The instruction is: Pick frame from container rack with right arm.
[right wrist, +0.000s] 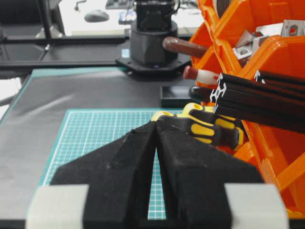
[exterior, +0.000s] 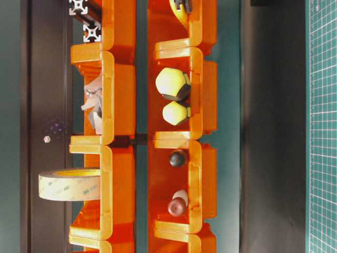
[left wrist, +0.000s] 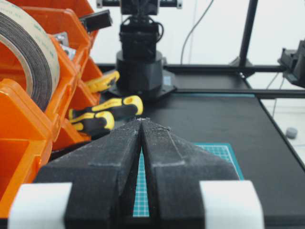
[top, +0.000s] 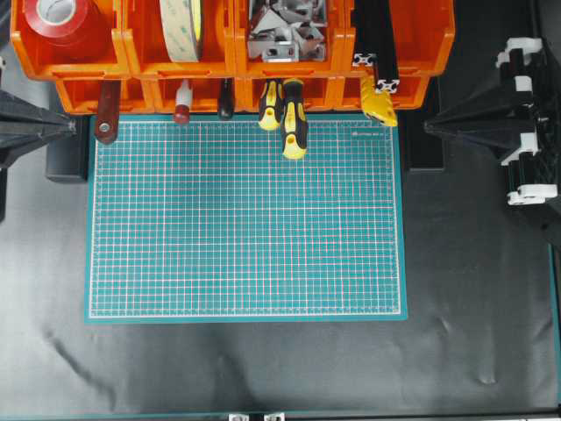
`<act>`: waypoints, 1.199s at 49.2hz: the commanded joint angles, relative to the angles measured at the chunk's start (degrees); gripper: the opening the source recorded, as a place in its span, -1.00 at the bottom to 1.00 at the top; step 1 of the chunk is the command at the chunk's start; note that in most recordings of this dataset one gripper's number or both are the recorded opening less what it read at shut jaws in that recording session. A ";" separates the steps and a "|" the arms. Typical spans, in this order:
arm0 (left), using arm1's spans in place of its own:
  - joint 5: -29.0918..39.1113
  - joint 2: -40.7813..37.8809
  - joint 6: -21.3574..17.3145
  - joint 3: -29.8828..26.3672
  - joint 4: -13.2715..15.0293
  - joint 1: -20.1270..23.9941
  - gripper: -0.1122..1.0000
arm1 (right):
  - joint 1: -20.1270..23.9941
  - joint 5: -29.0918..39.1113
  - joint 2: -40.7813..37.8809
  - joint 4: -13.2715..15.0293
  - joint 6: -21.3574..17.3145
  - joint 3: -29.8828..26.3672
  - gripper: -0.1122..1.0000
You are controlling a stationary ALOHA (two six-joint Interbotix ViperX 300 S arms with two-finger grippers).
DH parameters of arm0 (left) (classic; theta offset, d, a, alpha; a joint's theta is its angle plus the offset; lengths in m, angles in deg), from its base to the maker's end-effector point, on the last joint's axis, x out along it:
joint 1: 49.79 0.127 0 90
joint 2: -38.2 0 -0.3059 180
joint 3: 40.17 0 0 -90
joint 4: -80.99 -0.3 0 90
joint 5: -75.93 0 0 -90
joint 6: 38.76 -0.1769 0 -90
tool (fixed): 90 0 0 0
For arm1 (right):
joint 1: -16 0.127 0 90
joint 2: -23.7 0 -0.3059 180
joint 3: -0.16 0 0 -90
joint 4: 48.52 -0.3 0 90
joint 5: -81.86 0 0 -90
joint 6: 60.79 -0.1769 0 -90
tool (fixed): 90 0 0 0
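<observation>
Two tools parked shut and empty, one at each side of the surface.
Left tool [top: 74,128] sits closed beside the container rack [top: 232,57]; ahead of it, tape roll [top: 182,26], brackets [top: 285,33], screwdrivers [top: 287,112]; the frame [top: 379,48] juts from the rack's end bin, just ahead-left of the closed right tool [top: 429,128].

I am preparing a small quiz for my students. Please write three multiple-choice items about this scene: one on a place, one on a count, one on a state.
1. Where do the frame bars lie?
A. rightmost upper bin of the container rack
B. on the green mat
C. leftmost bin

2. How many yellow-and-black screwdrivers stick out side by side?
A. one
B. two
C. four

3. The right gripper is:
A. shut, empty
B. wide open
C. holding a bar

Answers: 1 A, slotted ends show there; 2 B, two handles; 3 A, fingers meet.
</observation>
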 commanded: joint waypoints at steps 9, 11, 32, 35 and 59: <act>0.88 0.53 0.88 -4.92 -2.11 -0.53 -0.81 | 0.79 1.14 1.23 -0.79 -4.48 -3.96 -0.81; 1.93 0.88 0.88 -5.54 -2.11 -0.53 -0.81 | 0.88 2.55 1.49 -0.79 -5.80 -4.75 -0.81; 14.24 2.81 1.05 -8.96 -2.11 -0.44 -0.81 | 4.75 41.75 -2.72 1.05 -8.26 -28.21 -0.81; 13.89 2.81 1.67 -9.05 -2.11 -0.44 -0.81 | 5.27 46.23 -4.57 2.11 -8.26 -32.26 -0.81; 14.24 3.52 7.82 -9.84 -2.11 -1.32 -0.81 | 17.58 72.77 -19.16 20.04 -8.88 -50.62 -0.81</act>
